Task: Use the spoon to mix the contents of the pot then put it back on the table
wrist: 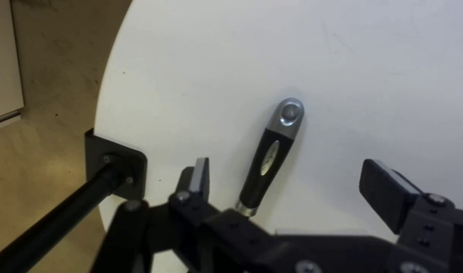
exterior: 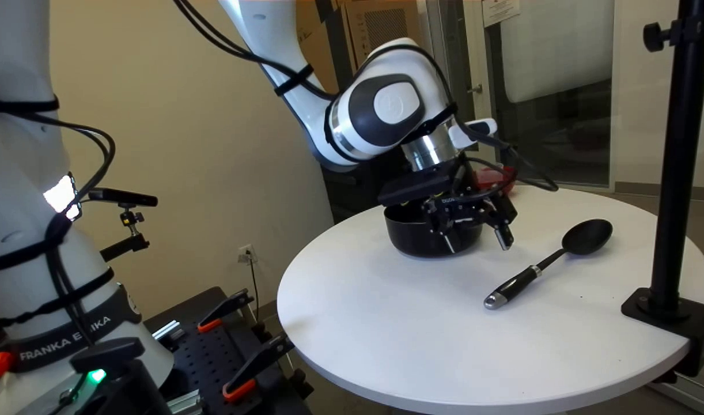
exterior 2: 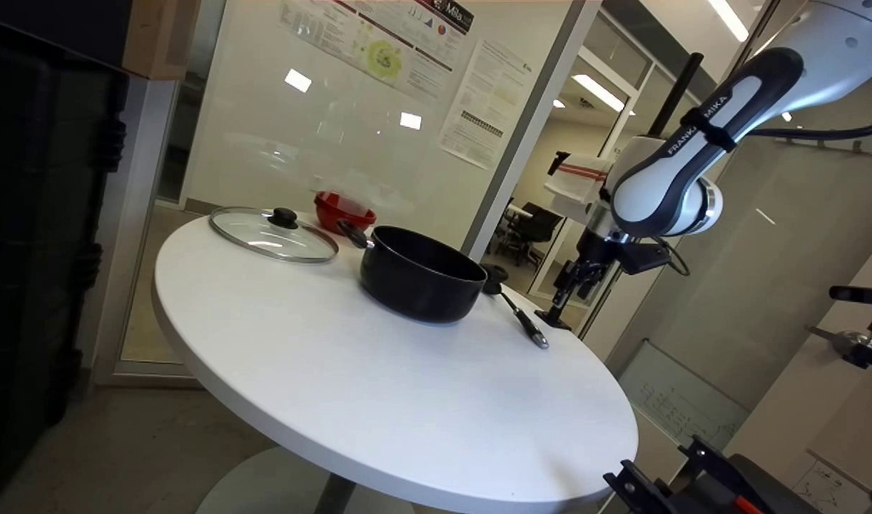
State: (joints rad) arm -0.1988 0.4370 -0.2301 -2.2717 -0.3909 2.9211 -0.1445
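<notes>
The black spoon (exterior: pixel 519 283) lies on the white round table (exterior: pixel 386 323), its oval bowl pointing away from the robot base. It also shows in an exterior view (exterior 2: pixel 530 330), partly behind the pot. In the wrist view, the spoon's handle (wrist: pixel 267 163) lies between my spread fingers, closer to the left one; its bowl is hidden below the gripper. My gripper (exterior: pixel 477 242) is open and empty above the table, apart from the spoon; its open jaws show in the wrist view (wrist: pixel 286 178). The black pot (exterior 2: pixel 422 285) stands upright, without a lid; its contents are hidden.
A glass lid (exterior 2: pixel 265 239) with a black knob lies beside the pot. A red bowl (exterior 2: pixel 343 213) stands behind the pot near the far edge. A black post (exterior: pixel 672 173) is clamped to the table edge near the spoon, also in the wrist view (wrist: pixel 116 167).
</notes>
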